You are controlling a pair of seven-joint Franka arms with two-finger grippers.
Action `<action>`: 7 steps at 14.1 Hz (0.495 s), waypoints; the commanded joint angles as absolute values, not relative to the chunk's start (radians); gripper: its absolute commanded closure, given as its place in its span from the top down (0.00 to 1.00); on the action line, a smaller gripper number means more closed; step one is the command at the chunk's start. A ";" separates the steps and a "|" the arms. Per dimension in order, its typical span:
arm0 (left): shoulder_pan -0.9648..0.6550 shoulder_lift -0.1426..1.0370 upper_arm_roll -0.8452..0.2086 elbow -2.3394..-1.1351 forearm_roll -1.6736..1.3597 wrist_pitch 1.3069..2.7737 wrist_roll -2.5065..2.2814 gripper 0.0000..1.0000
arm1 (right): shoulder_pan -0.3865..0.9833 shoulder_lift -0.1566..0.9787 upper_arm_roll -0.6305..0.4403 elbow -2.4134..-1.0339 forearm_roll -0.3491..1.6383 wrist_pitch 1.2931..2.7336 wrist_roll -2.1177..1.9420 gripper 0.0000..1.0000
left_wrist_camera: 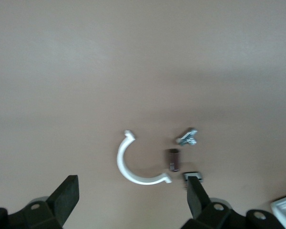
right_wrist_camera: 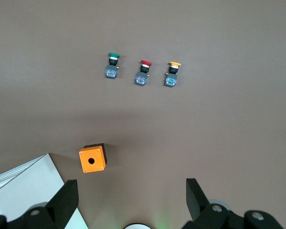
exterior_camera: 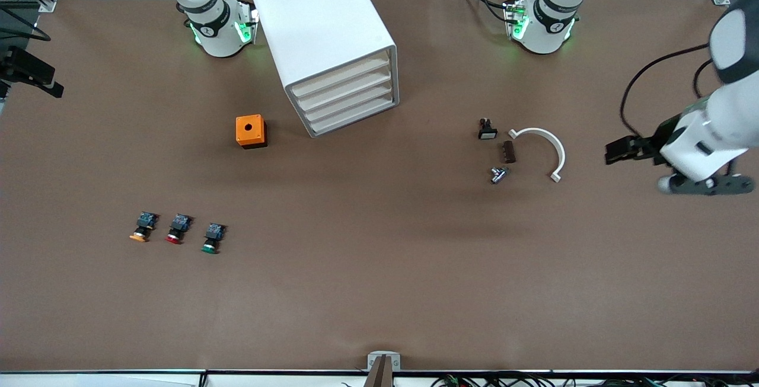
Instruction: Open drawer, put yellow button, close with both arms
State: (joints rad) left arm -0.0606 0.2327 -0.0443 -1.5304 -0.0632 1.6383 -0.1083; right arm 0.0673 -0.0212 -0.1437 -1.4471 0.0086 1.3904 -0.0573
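Observation:
The yellow button (exterior_camera: pixel 141 229) (right_wrist_camera: pixel 172 74) lies on the table toward the right arm's end, first in a row with a red-capped (exterior_camera: pixel 177 230) and a green-capped button (exterior_camera: pixel 212 239). The white cabinet (exterior_camera: pixel 323 31) stands between the arm bases, and all its drawers (exterior_camera: pixel 347 98) are shut. My right gripper (right_wrist_camera: pixel 131 183) hangs open and empty high over the table near its base, well apart from the buttons. My left gripper (left_wrist_camera: pixel 132 183) is open and empty above a white arc, on the left arm (exterior_camera: pixel 714 129) at the table's end.
An orange box with a round hole (exterior_camera: pixel 251 131) (right_wrist_camera: pixel 92 158) sits beside the cabinet. Toward the left arm's end lie a white arc (exterior_camera: pixel 548 149) (left_wrist_camera: pixel 128 167), a brown piece (exterior_camera: pixel 509 152), a metal piece (exterior_camera: pixel 498 174) and a small black part (exterior_camera: pixel 487 130).

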 commanded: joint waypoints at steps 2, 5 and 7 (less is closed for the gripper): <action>-0.126 0.297 -0.043 -1.502 -0.087 1.670 -0.289 1.00 | 0.066 0.040 -0.140 -1.427 -0.020 1.393 -0.063 1.00; -0.198 0.354 -0.043 -1.500 -0.083 1.742 -0.527 1.00 | 0.057 0.110 -0.138 -1.417 -0.020 1.449 -0.063 1.00; -0.250 0.379 -0.040 -1.499 -0.081 1.759 -0.638 1.00 | 0.051 0.150 -0.140 -1.417 -0.021 1.462 -0.069 1.00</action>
